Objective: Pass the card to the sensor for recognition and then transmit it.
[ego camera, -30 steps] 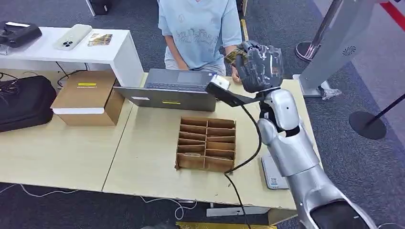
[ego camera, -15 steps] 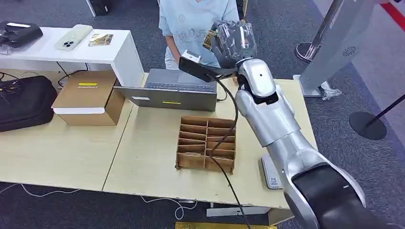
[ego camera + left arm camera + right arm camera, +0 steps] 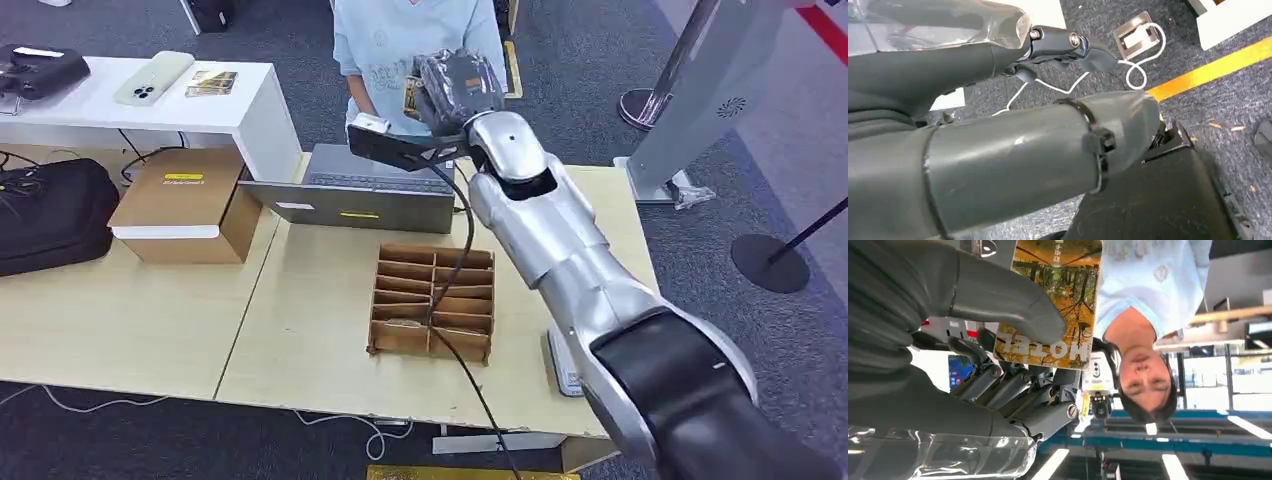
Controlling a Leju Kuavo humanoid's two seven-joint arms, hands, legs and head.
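Right hand (image 3: 455, 90) raised above the laptop (image 3: 365, 185) at the worktop's (image 3: 300, 330) far edge, thumb (image 3: 998, 295) pressing the autumn-forest card (image 3: 1058, 300) against its fingers, card held toward the person (image 3: 415, 40); left hand (image 3: 998, 150) holding nothing.

The orange, tree-printed plastic card (image 3: 1055, 300) is cut off by the right wrist picture's edge, its left-middle part covered by the right hand's (image 3: 973, 340) thick grey thumb. The card's small print is unreadable.
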